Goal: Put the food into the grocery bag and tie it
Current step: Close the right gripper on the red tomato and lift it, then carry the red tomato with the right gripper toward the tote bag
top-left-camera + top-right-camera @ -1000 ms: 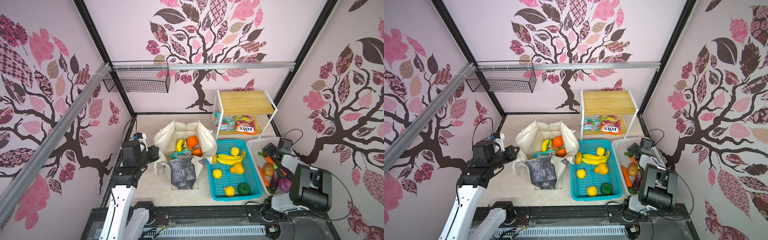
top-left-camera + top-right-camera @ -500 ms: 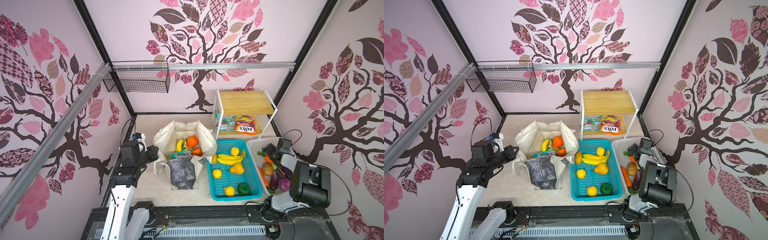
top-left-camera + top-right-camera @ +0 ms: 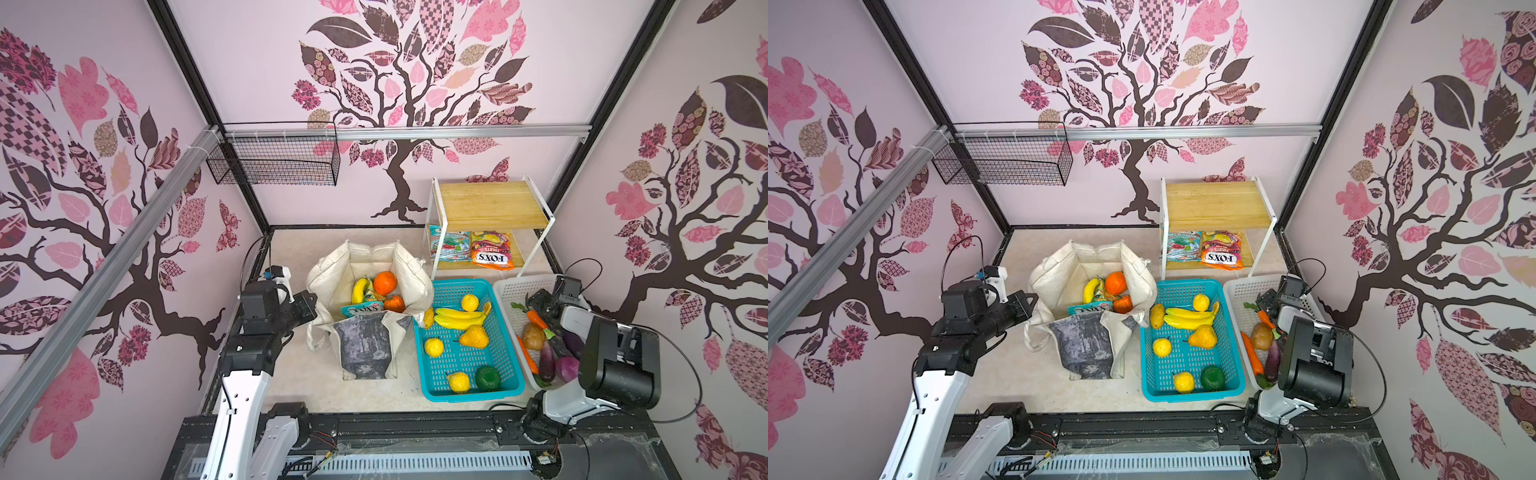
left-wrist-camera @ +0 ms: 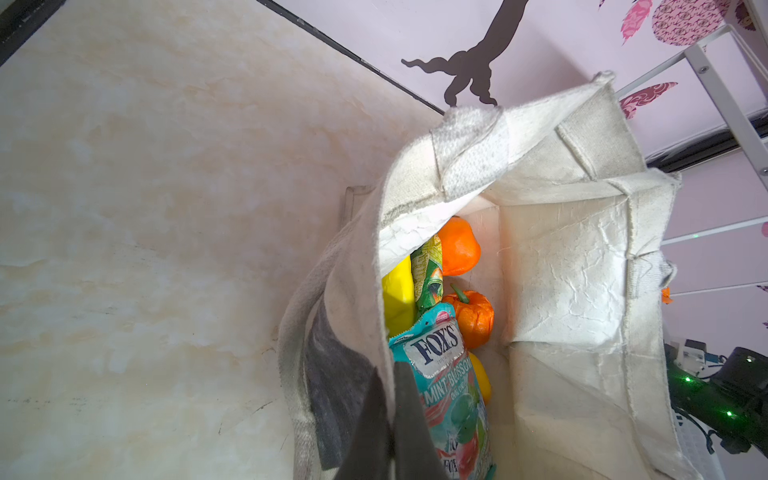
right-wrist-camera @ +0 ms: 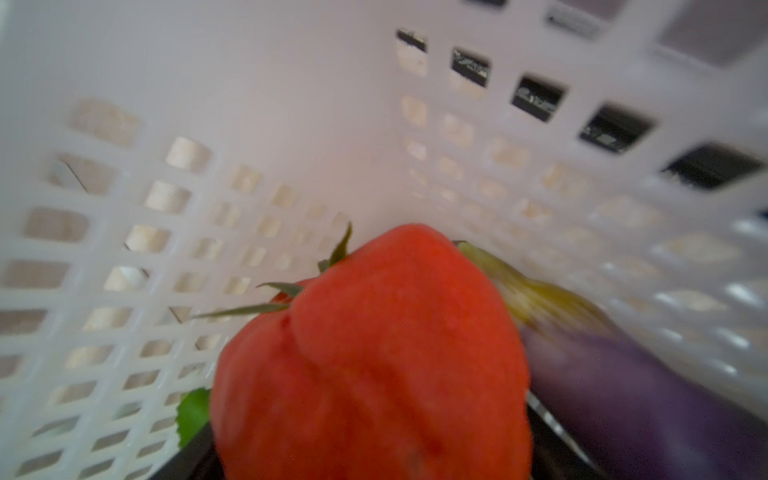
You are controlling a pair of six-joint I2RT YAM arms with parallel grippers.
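Cream canvas grocery bag (image 3: pixel 365 349) stands open on the table (image 3: pixel 299 374). Left gripper (image 4: pixel 388 370) is fully closed, pinching the bag's rim cloth between its fingers. Inside the bag, just past that gripper's tips: teal FOX'S packet (image 4: pixel 440 365), banana (image 3: pixel 359 289), orange (image 3: pixel 385 282). Beyond the bag from it, the teal basket (image 3: pixel 461 284) holds yellow fruit. Right gripper (image 3: pixel 540 301) sits low in the white basket (image 3: pixel 519 282), with a red tomato-like piece (image 5: pixel 374 353) at its tips and a purple aubergine (image 5: pixel 623 395) beside. Cannot tell whether its jaws clamp the piece.
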